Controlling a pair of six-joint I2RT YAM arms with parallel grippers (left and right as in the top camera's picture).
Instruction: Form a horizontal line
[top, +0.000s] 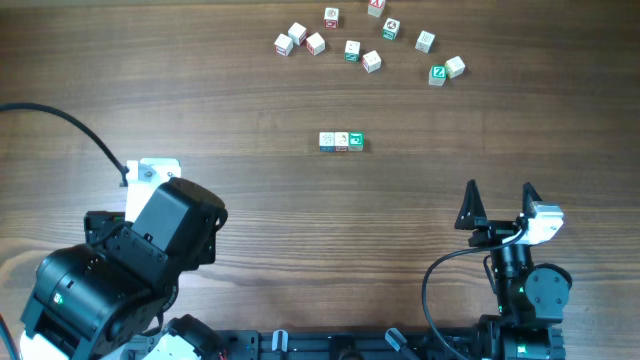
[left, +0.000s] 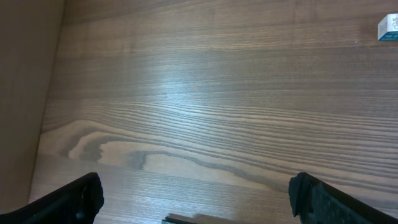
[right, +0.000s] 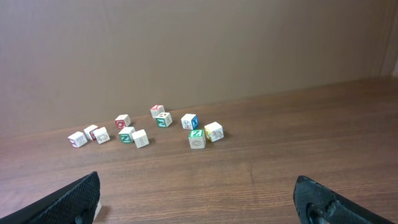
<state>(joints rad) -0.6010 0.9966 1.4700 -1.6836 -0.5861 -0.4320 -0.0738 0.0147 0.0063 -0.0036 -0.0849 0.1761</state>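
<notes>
The horizontal line (top: 341, 141) is a short row of three small pale cubes touching side by side at the table's middle: a blue-printed one at the left, a red-printed one in the middle and a green-faced one at the right. A corner of one of its cubes (left: 388, 28) shows at the top right of the left wrist view. My left gripper (left: 196, 199) is open and empty over bare wood at the near left. My right gripper (top: 498, 195) is open and empty at the near right, well apart from the row; its jaws (right: 199, 199) frame bare wood.
Several loose letter cubes (top: 370, 40) lie scattered at the far side of the table, and they also show in the right wrist view (right: 161, 127). My left arm's bulky black body (top: 130, 260) fills the near left corner. A black cable (top: 60, 120) curves over the left.
</notes>
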